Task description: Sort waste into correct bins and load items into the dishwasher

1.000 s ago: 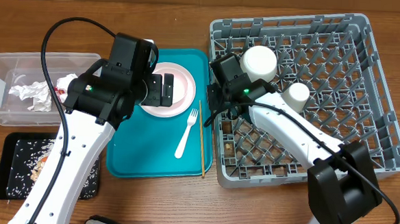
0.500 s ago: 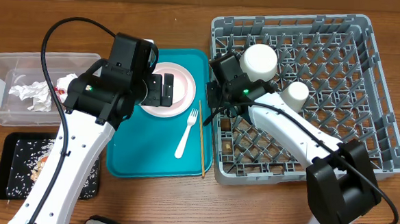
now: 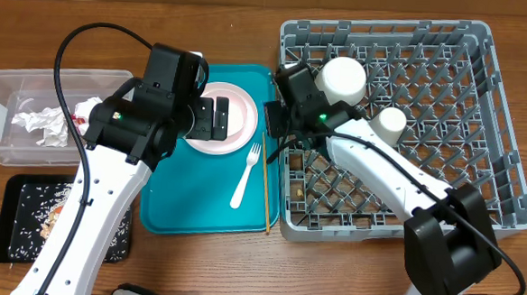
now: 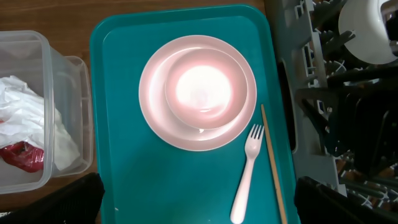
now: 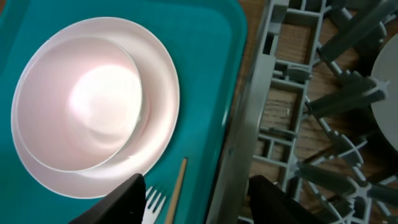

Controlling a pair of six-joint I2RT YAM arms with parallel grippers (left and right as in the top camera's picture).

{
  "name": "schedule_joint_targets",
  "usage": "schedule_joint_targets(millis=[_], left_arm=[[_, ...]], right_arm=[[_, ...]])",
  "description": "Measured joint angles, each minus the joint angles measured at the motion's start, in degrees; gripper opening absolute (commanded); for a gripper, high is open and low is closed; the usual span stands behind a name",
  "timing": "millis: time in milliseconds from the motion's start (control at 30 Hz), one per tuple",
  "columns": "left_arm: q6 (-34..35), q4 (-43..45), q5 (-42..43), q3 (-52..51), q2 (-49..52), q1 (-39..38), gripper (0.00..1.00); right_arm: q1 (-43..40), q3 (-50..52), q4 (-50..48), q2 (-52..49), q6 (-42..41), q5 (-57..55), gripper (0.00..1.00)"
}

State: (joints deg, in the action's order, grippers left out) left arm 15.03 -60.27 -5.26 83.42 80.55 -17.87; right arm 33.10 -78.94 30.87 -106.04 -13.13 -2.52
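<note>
Wooden tabletop [image 3: 212, 262], teal tray [image 4: 124, 155]: pink bowl [image 4: 202, 87] nested upright on pink plate [image 4: 155, 118], near fork [image 4: 247, 180] and chopstick [image 4: 273, 162]; likely light, rigid, smooth (so slippery), best pinched at the rim; left gripper [image 4: 199, 200] and right gripper [image 5: 196, 199] overhead, jaws spread, empty.

A pink bowl [image 4: 202, 87] sits in a pink plate [image 4: 155, 121] on the teal tray [image 4: 124, 174]. Just right of the plate lie a white fork [image 4: 247, 174] and a wooden chopstick [image 4: 273, 165], side by side. At the left, the clear tub [image 4: 65, 118] holds a white napkin [image 4: 31, 112] and what looks like a red wrapper [image 4: 22, 155]. The grey dish rack [image 4: 311, 74] fills the right edge.
</note>
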Motion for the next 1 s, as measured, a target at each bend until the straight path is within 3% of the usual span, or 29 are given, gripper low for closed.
schedule_joint_targets(millis=[767, 933, 1000], left_arm=[[0.0, 2.8, 0.0, 0.0, 0.0, 0.0, 1.00], [0.1, 4.6, -0.2, 0.0, 0.1, 0.0, 0.86], [0.0, 5.0, -0.4, 0.0, 0.8, 0.0, 0.93]], right_arm=[[-4.8, -1.7, 23.5, 14.2, -0.4, -0.9, 0.72], [-6.5, -1.7, 24.5, 14.2, -0.4, -0.9, 0.72], [-6.6, -1.7, 24.9, 14.2, -0.3, -0.9, 0.73]])
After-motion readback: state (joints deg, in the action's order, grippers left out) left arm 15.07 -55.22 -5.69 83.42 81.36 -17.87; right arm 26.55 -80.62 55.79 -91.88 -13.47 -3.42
